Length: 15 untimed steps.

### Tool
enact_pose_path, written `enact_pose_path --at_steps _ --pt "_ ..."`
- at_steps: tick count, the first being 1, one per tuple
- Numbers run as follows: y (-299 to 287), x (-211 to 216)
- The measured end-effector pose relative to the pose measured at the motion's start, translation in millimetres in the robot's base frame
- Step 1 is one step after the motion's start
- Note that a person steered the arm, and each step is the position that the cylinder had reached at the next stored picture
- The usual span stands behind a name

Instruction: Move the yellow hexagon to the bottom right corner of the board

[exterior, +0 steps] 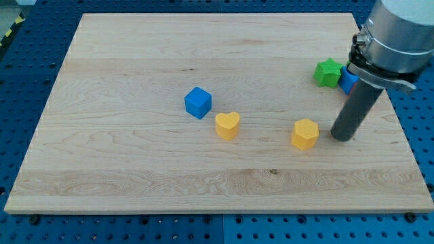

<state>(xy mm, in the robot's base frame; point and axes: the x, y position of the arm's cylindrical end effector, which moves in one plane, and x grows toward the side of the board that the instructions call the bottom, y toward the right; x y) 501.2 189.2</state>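
Nearly upright, my tip [342, 137] just right of yellow hexagon [305, 133].

Single view only, set high off the board's [135, 169] near edge, tilted down and facing its far edge. Near enough that the wooden board nearly fills the frame, blue perforated table [27, 81] showing round it. Arm [397, 34] cropped at the view's top right.

A pale wooden board [203, 169] filled most of the view, its grain running from nine to three o'clock. Around it on every side lay a blue perforated table [27, 68], dotted with rows of small holes. At eleven o'clock, a strip of yellow-black tape [9, 32] crossed the corner. Light fell evenly.
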Motion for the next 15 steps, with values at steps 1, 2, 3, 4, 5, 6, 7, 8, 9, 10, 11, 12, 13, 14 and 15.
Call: enact_pose_path --at_steps 1,2,3,4,5,6,7,8,9,10,11,12,13,14,15 --pt "-29 -45" --pt "-54 -45" --pt "-54 -14" --pt "-45 9" --pt "-62 4" --pt "-94 -4" --pt "-88 22" --pt "-48 47" --pt "-3 53" --pt "7 53" --pt "-22 53" --pt "-38 63" --pt "-18 85" --pt "13 88" --pt "22 87"
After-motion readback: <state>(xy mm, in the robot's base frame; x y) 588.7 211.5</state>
